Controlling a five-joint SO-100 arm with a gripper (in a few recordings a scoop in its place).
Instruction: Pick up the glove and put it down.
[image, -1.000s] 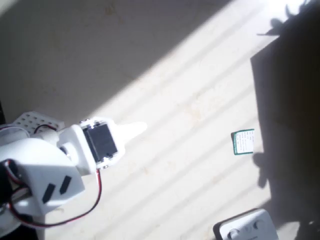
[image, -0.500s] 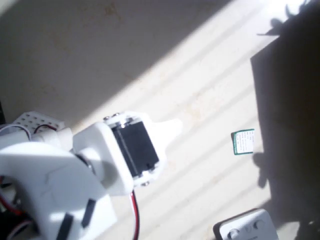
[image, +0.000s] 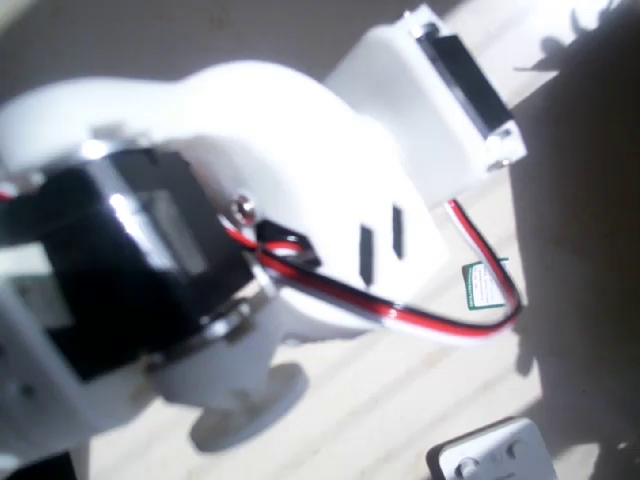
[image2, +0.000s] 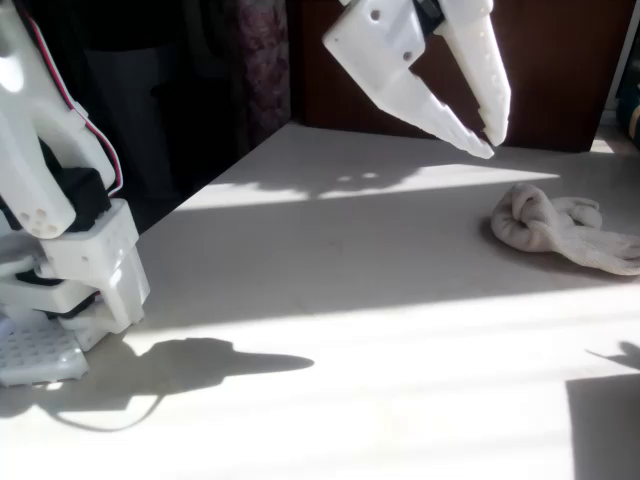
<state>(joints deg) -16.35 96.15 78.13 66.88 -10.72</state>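
My hand (image2: 488, 140) up in the air – fingers shut, holding nothing, glove (image2: 560, 228) crumpled on the bench (image2: 330, 300) at right, below and just beyond my fingertips, card (image: 486, 285) near my arm's cable.

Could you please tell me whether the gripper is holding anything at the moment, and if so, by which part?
Nothing is held. The gripper hangs in the air with nothing between its fingers, and the glove lies crumpled on the table, apart from it.

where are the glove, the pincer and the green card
glove (image2: 560, 232), fixed view, on its bunched middle
pincer (image2: 487, 143), fixed view, midway between the fingertips
green card (image: 486, 286), overhead view, on its white face
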